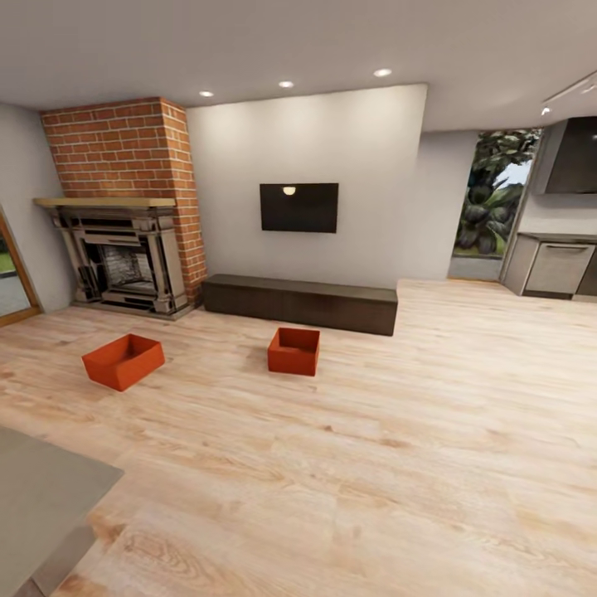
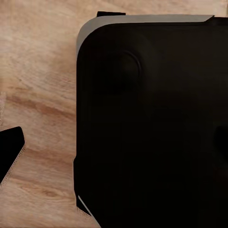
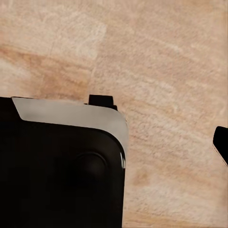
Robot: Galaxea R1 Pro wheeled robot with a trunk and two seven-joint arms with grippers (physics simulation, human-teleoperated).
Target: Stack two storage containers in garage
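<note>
Two orange-red storage containers stand open-topped on the living room's light wood plank floor (image 1: 373,464) in the head view. One container (image 1: 123,361) lies at the left, turned at an angle. The other container (image 1: 293,351) sits near the middle, just in front of the dark low cabinet (image 1: 300,303). They are well apart and both look empty. In the left wrist view one dark finger (image 2: 10,154) of my left gripper shows at the frame's edge over the planks. A finger (image 3: 221,142) of my right gripper shows likewise. Nothing is held.
A black TV (image 1: 298,207) hangs above the cabinet. A brick fireplace (image 1: 124,249) stands at the back left, a grey kitchen unit (image 1: 560,267) at the far right. A grey flat surface (image 1: 41,497) juts in close at the left. My black base (image 2: 152,128) (image 3: 61,166) is below the arms.
</note>
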